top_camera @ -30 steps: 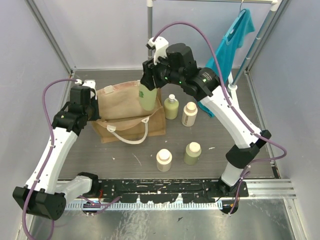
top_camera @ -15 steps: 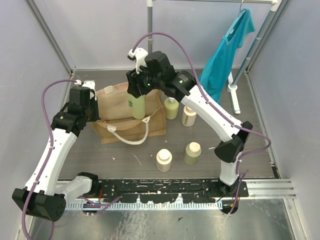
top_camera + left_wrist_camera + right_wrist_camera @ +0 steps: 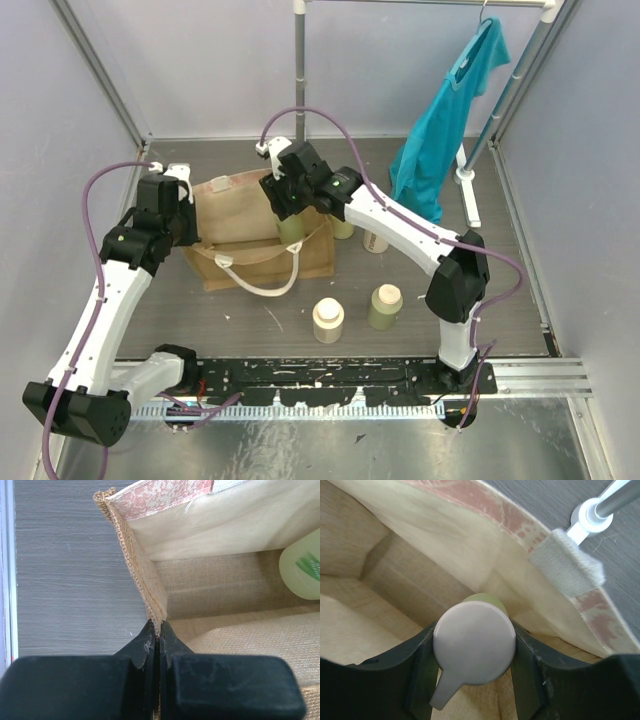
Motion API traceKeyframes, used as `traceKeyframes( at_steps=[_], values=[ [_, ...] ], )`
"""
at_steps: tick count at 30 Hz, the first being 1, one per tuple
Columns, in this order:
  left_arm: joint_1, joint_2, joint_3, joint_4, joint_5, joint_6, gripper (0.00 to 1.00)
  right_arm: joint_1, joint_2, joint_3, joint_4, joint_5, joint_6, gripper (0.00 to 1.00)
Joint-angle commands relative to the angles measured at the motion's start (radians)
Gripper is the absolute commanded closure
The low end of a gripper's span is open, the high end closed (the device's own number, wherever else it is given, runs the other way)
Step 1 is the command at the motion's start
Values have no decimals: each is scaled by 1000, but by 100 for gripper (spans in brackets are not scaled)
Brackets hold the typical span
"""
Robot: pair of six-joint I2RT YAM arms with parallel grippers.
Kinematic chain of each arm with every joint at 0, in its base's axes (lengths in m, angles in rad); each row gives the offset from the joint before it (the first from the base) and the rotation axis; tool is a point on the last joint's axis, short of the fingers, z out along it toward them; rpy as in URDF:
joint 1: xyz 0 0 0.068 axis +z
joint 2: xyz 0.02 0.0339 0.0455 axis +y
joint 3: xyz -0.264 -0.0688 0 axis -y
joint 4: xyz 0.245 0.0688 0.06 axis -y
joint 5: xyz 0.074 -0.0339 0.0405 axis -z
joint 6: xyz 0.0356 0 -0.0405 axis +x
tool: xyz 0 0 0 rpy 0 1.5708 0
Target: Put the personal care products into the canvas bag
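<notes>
The tan canvas bag (image 3: 240,212) lies open on the table at left centre. My left gripper (image 3: 186,226) is shut on the bag's left rim, seen pinched between the fingers in the left wrist view (image 3: 158,629). My right gripper (image 3: 289,203) is shut on a pale green pump bottle (image 3: 292,231) and holds it down inside the bag's mouth. The right wrist view shows its cream pump top (image 3: 474,642) between my fingers (image 3: 422,650). The bottle's green body shows in the left wrist view (image 3: 303,572). Two bottles (image 3: 328,320) (image 3: 385,306) stand in front, and two more (image 3: 376,241) (image 3: 344,229) right of the bag.
A teal shirt (image 3: 447,115) hangs on a rack at the back right; its base (image 3: 466,176) rests on the table. A vertical pole (image 3: 299,70) stands behind the bag. The bag's white rope handle (image 3: 262,268) lies forward. A white tab (image 3: 567,562) sits on the rim.
My right arm has moved down, lowering the green pump bottle further into the bag's mouth. The left gripper stays on the rim.
</notes>
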Motion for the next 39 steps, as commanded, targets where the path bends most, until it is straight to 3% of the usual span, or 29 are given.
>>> traceKeyframes(
  at_steps=[1,9,19,31,33,39],
  values=[
    [3,-16,39,-12,22,10,93,4,-73,-50,251,74,-24,99],
    [2,-10,42,-8,22,11,92,-7,-111,-177,280,143,-59,99],
    [2,-15,39,-16,11,11,92,-58,-150,-258,193,161,-47,99],
    [2,-11,39,-15,5,11,92,-66,-175,-288,124,232,-56,98],
    [2,-7,40,-15,5,11,92,-65,-178,-267,105,223,-43,84],
    [2,6,45,-9,3,6,92,-65,-211,-166,77,185,-22,27]
  ],
)
